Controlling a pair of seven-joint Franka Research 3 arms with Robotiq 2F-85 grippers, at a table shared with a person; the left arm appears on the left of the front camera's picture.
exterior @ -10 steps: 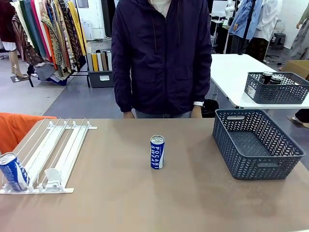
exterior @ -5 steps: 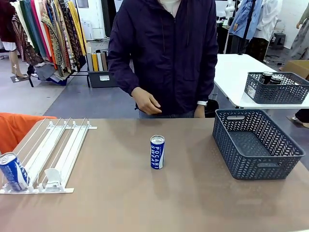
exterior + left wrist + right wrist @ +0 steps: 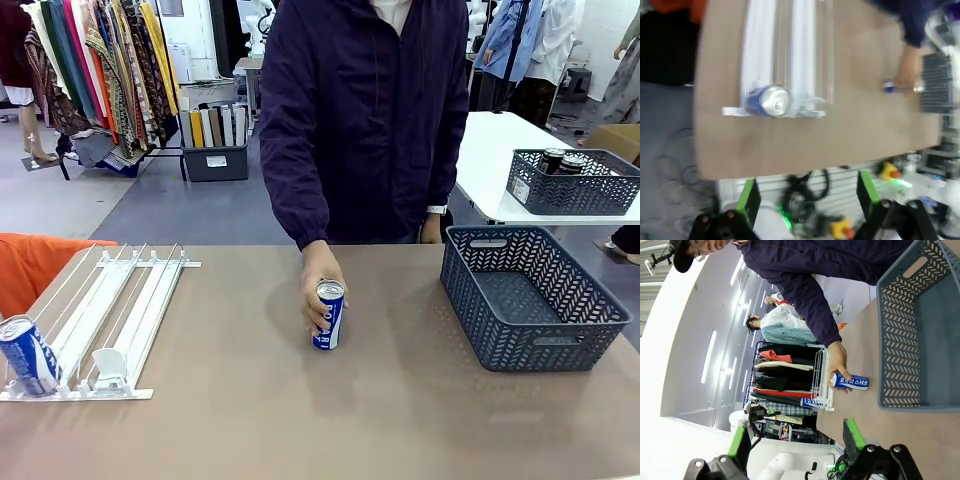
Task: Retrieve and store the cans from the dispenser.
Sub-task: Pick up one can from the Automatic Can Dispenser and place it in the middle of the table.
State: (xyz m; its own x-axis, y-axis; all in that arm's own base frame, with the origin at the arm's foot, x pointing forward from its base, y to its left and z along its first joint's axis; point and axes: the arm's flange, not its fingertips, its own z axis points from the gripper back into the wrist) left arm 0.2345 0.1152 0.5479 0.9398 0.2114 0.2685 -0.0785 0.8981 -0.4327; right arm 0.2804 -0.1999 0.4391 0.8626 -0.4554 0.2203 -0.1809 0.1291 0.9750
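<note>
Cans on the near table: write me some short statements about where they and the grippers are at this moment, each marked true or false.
1. The person's hand grips the mid-table can, which stands upright. True.
2. The mid-table can lies inside the grey basket. False: it stands on the tabletop, left of the basket.
3. Another can, the dispenser can, sits at the near end of the dispenser. True.
4. The left gripper is shut on the dispenser can. False: its jaws stand open, well above that can.
5. The right gripper has its jaws apart with nothing between them. True.
</note>
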